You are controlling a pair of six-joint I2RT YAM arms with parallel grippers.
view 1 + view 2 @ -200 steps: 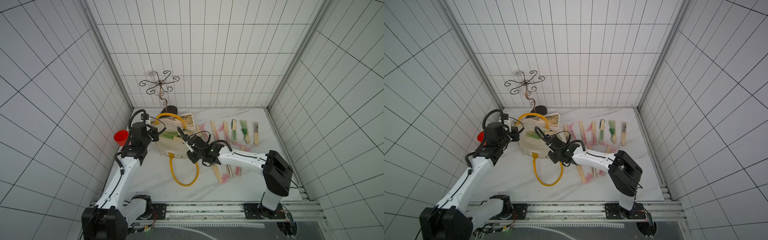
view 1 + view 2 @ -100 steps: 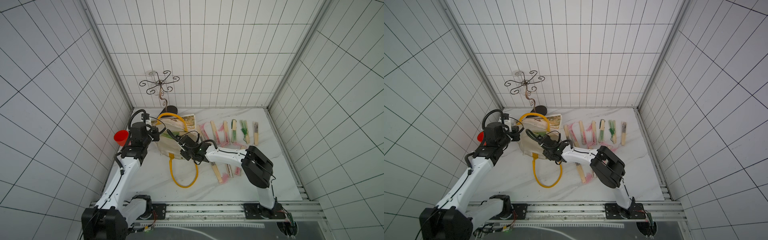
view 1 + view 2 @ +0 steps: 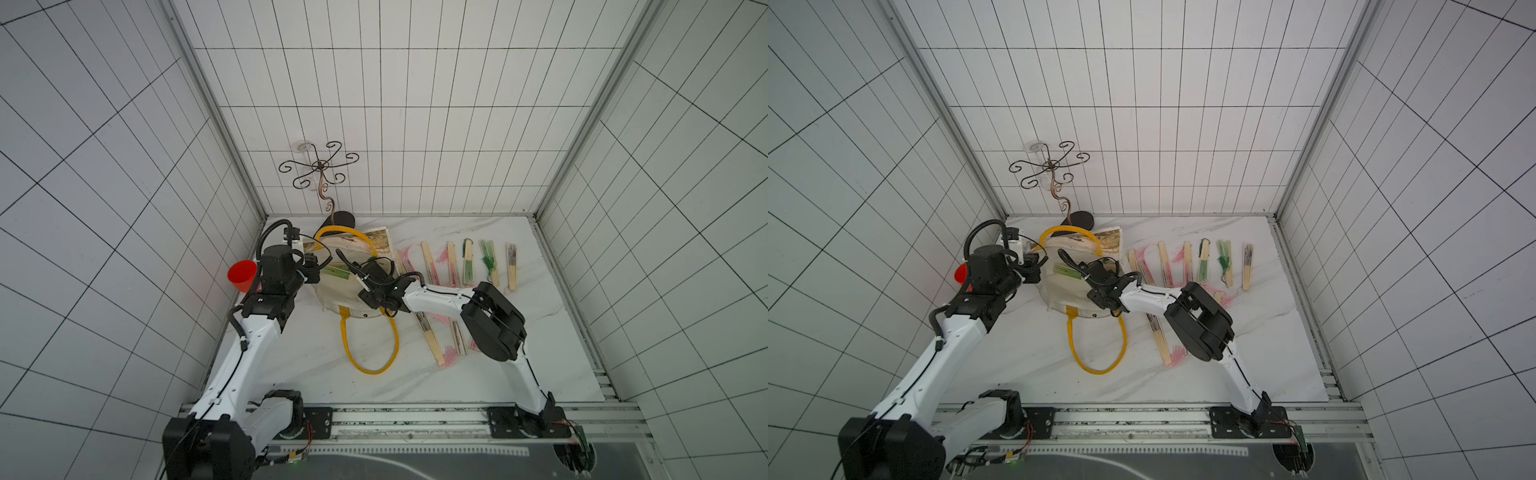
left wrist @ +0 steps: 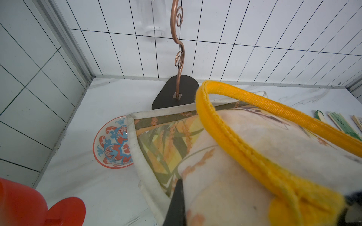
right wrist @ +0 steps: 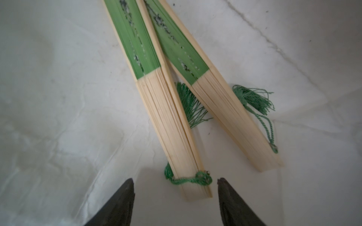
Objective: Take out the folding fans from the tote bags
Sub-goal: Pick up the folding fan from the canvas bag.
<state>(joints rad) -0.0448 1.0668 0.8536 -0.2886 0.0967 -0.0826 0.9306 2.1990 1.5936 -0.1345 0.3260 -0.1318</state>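
Claws differ, we see: left claw [image 3: 314, 266] clenched on tote bag [image 3: 338, 291], right claw [image 5: 175, 181] spread open astride green fan [image 5: 170, 125].

White tiles all around us
We see gridded walls [image 3: 395, 104] on three sides and a white marbled tabletop [image 3: 415, 386] below.

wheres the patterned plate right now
Only the left wrist view shows the patterned plate, on the table at the robot's left, partly hidden behind the tote bag, between the stand's dark base and the red cup.
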